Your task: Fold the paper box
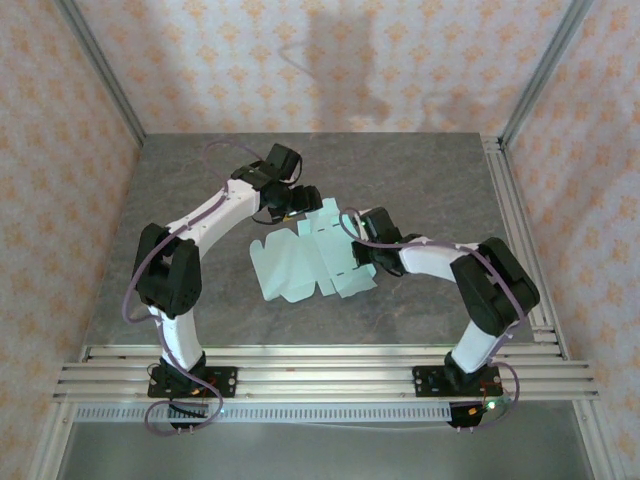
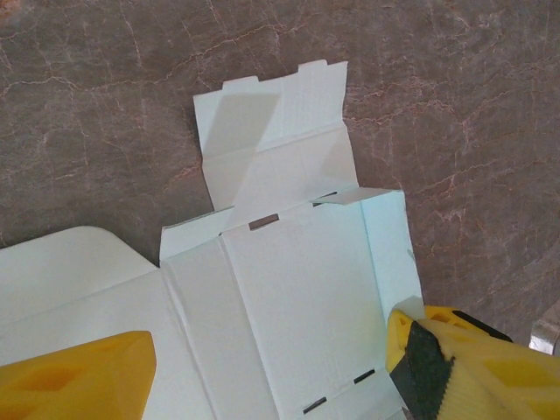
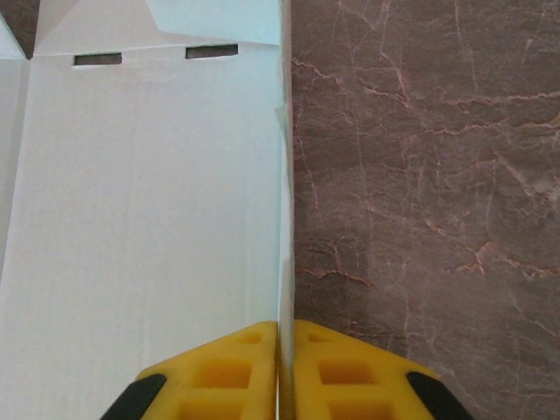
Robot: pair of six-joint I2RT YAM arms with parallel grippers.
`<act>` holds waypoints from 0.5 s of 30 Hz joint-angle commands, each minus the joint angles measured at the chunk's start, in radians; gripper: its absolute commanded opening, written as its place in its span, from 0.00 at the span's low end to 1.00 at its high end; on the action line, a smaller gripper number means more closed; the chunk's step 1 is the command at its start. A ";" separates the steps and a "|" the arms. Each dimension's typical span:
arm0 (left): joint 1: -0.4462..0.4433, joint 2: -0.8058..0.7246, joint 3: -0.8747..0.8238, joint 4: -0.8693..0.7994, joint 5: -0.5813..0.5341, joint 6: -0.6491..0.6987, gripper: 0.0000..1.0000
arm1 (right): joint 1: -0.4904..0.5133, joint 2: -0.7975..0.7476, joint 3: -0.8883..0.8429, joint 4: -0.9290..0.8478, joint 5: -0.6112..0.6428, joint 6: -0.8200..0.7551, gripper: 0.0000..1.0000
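My right pincer [image 3: 285, 350] is clamped on the paper box's [image 3: 149, 192] raised side flap. The rest of the sheet lies flat to its left on the surface [image 3: 420, 175]. My left pincer [image 2: 273, 337] hangs apart by the tabbed end flap, so I'd fold leftward.

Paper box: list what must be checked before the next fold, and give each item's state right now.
1. Right jaws shut on the paper box, at its side wall: ok.
2. Gripped side wall upright, seen edge-on from the right wrist: ok.
3. Left jaws open, by the tabbed end flap: ok.
4. Slots uncovered: ok.
5. Tabbed end flap tucked in: not ok, it lies out over the table.
6. Left jaws touching the card: no.
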 commanded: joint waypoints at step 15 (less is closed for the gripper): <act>0.051 -0.082 -0.080 0.043 -0.010 -0.004 0.87 | 0.031 -0.050 0.048 -0.072 0.132 -0.096 0.00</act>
